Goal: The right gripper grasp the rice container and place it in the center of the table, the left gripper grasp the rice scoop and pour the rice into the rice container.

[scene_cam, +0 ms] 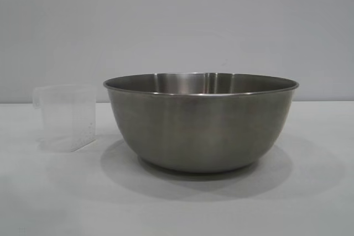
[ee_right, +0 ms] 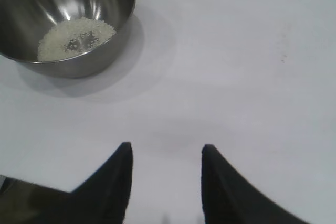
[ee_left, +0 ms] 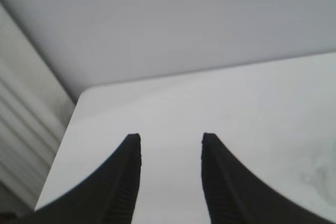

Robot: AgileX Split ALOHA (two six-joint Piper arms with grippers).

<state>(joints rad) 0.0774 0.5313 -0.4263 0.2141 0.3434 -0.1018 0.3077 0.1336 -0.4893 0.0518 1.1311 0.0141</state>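
Steel bowl [scene_cam: 202, 122], large and round, upright mid-table [scene_cam: 310, 192]; a thin patch of off-white rice [ee_right: 73, 38] lies on its bottom. Clear plastic scoop [scene_cam: 66, 117], upright, empty-looking, just beside the bowl toward the table's left edge, not touching it. Left gripper [ee_left: 170, 140]: fingers apart, holding nothing, over a table corner. Right gripper [ee_right: 165, 150]: fingers apart, holding nothing, over bare table, well apart from the bowl.

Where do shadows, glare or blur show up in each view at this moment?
Exterior view: the rice container casts a soft wide shadow on the table; the clear rice scoop looks faint against the wall. Left wrist view: the striped grey area along the left edge is blurred. Right wrist view: bright glare streaks inside the container above the rice.
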